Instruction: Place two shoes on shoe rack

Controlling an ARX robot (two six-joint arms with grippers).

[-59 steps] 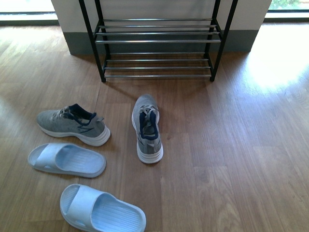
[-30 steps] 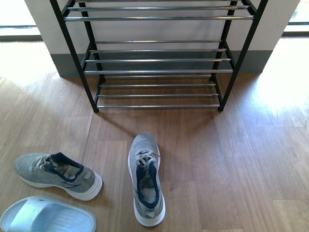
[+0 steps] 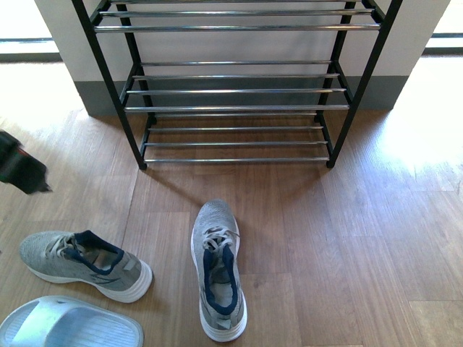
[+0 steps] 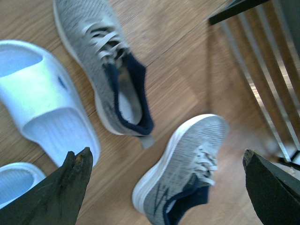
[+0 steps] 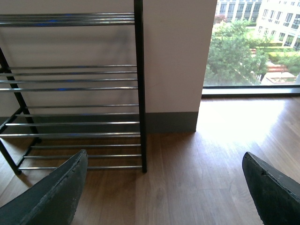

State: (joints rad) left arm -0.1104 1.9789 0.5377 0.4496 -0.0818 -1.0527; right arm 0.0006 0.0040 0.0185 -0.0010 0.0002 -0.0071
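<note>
Two sneakers (image 4: 105, 70) (image 4: 192, 159) lie beneath spread left jaws.

Front view: the shoe rack (image 3: 231, 108) is cut off by the upper edge, so its top tiers are unseen. The pale blue slide (image 3: 69, 325) runs out past the lower edge. A dark, blurred piece of the left arm (image 3: 20, 170) enters at the left edge, too indistinct to identify. Left wrist view: motion-blurred throughout. A second slide (image 4: 14, 180) shows only a corner beside a dark finger (image 4: 61, 192).
</note>
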